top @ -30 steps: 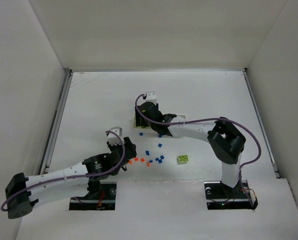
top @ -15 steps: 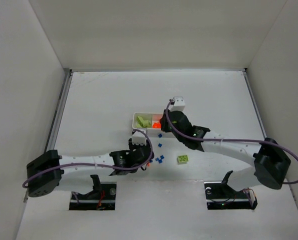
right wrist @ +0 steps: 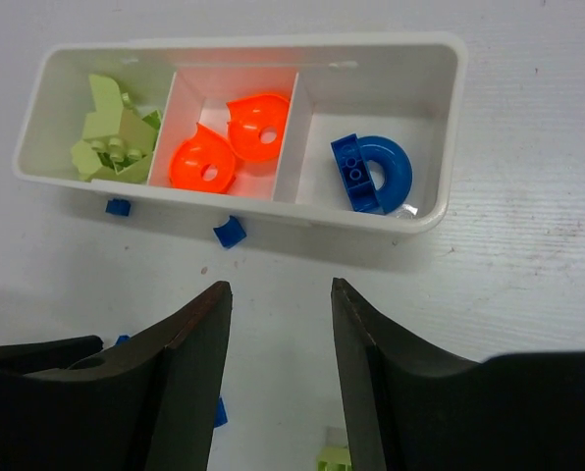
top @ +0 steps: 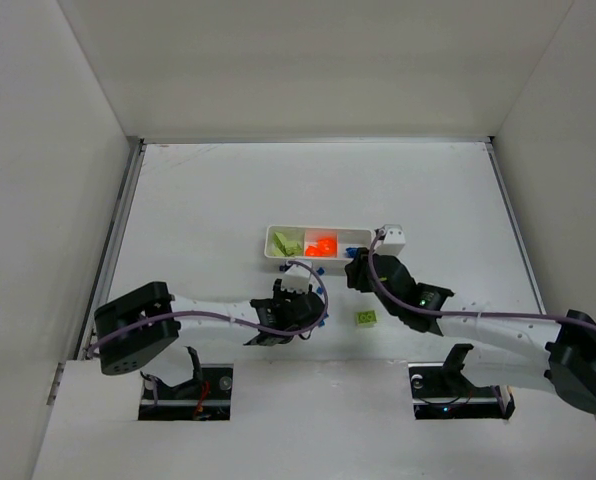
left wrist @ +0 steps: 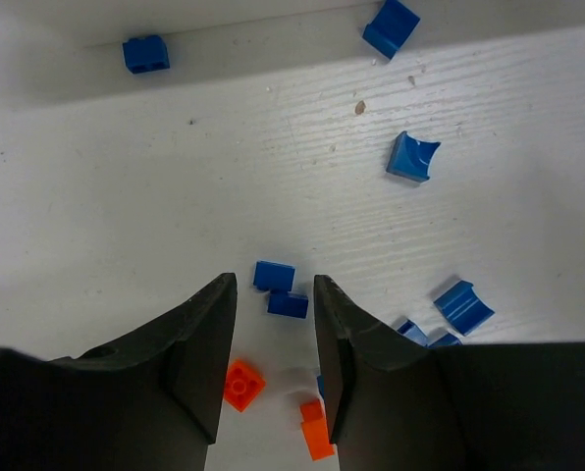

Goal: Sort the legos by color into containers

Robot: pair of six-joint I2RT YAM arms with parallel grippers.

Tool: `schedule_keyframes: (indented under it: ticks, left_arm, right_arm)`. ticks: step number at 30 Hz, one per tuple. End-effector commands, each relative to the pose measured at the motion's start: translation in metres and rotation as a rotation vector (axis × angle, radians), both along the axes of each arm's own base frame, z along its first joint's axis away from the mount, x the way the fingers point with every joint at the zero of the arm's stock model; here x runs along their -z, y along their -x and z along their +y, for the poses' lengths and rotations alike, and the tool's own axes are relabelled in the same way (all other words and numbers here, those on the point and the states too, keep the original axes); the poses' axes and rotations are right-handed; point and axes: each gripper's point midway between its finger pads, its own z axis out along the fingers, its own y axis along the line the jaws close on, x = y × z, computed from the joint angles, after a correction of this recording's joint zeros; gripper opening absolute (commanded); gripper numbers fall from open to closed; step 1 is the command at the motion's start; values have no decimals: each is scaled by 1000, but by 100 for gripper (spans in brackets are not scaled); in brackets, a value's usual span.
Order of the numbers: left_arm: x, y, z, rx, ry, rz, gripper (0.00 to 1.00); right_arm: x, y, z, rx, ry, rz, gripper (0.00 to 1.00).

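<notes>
The white tray [top: 318, 228] lies mid-table; in the right wrist view [right wrist: 273, 41] its left compartment holds lime green legos [right wrist: 111, 132], the middle orange pieces [right wrist: 229, 142], the right a blue ring piece [right wrist: 371, 172]. My right gripper [right wrist: 281, 287] is open and empty, just in front of the tray [top: 356, 272]. My left gripper [left wrist: 275, 285] is open and empty, low over the loose bricks [top: 303, 305]. Two blue bricks [left wrist: 274, 276] lie just beyond its tips. Two orange bricks [left wrist: 242, 384] lie on the table between its fingers.
A lime green brick [top: 366, 318] lies alone on the table, also at the bottom of the right wrist view [right wrist: 334, 459]. Loose blue bricks [left wrist: 412, 157] are scattered around; two lie against the tray's near wall [right wrist: 229, 233]. White walls enclose the table.
Both arms have swung right. The right gripper moved from over the tray's left end to in front of its right end. The left gripper moved right, over the loose bricks.
</notes>
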Motion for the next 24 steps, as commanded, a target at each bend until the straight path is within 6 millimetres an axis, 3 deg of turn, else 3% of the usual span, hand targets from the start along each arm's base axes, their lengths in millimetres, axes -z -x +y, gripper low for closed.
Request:
schedule_keyframes:
  ticks: [1,7,15,19,24]
  left_arm:
    - [-8,-8,-12,-10,24,-21,34]
    - [1,-10,-12,-14,-8,-16,29]
    - [0,-11,-9,-18,-11,-21,13]
    - [-17,-15,-9,-28,24,-60,10]
    - [-57,-25,-24,-9,112,-118,9]
  right_arm:
    - [-13,-3,6,15,-66,-41,51]
    - [-15,-2,9,4,-82,-49,52]
    - [-18,0,6,8,-89,-57,52]
    - [-19,2,1,15,-92,-62,52]
    - [-17,7,-11,34,-100,-59,52]
